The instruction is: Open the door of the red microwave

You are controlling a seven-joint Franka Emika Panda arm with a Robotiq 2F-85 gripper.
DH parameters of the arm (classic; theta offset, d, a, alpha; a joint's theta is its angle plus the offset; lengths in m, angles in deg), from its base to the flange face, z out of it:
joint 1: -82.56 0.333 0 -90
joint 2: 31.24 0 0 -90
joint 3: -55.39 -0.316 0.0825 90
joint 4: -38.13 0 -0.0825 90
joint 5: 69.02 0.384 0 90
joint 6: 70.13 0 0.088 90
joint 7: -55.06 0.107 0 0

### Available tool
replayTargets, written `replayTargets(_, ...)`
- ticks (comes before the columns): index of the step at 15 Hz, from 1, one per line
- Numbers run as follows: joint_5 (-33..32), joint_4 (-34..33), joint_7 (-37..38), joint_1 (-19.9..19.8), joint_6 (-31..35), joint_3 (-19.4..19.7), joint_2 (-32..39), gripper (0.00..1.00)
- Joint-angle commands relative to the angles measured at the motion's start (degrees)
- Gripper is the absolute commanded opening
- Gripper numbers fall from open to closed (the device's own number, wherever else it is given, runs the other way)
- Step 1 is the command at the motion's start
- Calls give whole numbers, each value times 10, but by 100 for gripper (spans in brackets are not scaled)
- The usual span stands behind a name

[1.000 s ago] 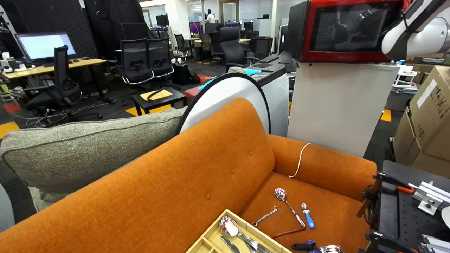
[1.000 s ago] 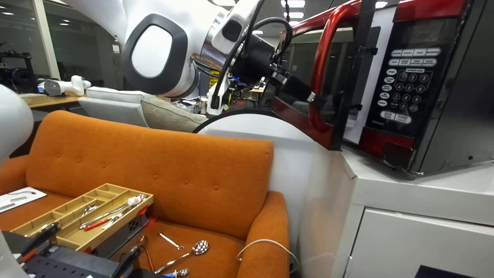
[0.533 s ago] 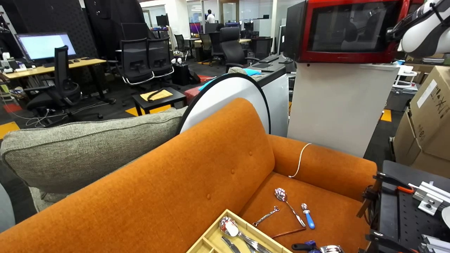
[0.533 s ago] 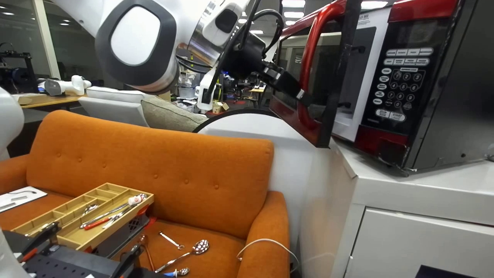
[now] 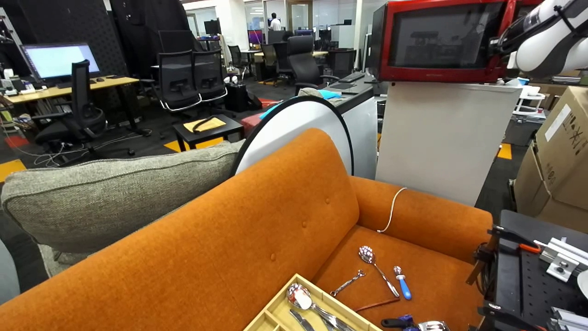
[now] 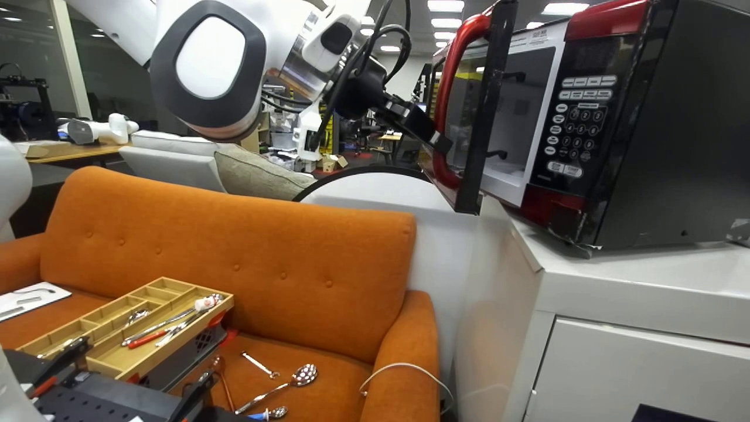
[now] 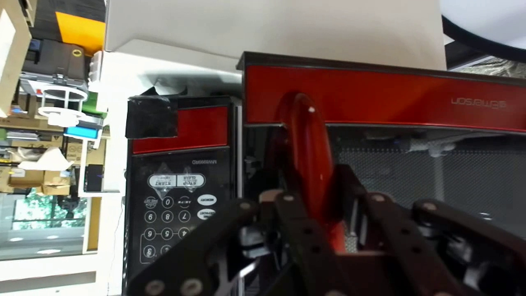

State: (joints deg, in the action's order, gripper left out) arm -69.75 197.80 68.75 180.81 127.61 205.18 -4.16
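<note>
Wider swings the door (image 5: 441, 39), red microwave (image 6: 691, 129) sliding too; tool (image 7: 317, 183) grips the handle (image 7: 309, 144): likely rigid, slick, best held mid-bar.

Both exterior views share sofa (image 5: 257, 220) and microwave (image 6: 592, 132); wrist view closely faces the door (image 7: 402, 164).

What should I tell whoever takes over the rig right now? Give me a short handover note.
Gripper: jaws shut around the red handle.
Things: the red microwave stands on the white pedestal; its door is ajar, the white front frame showing beyond its edge in an exterior view.
Done: handle gripped, door partly open. The microwave body has also shifted on the pedestal within the last second.
Left: probably swing the door wider, gently lest the body slide further, then release.
</note>
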Motion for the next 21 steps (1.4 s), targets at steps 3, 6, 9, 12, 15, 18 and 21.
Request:
replayTargets(3,-11,0,17,34,17,-3,-7,7)
replayTargets(6,-11,0,18,38,14,-3,-4,7)
replayTargets(9,-11,0,18,40,15,-3,-5,7)
replayTargets(12,-13,0,21,47,15,-3,-5,7)
replayTargets(15,-13,0,21,53,15,-4,-6,7)
replayTargets(18,-13,1,21,59,15,-4,-6,7)
replayTargets(21,-12,1,21,64,16,-4,-6,8)
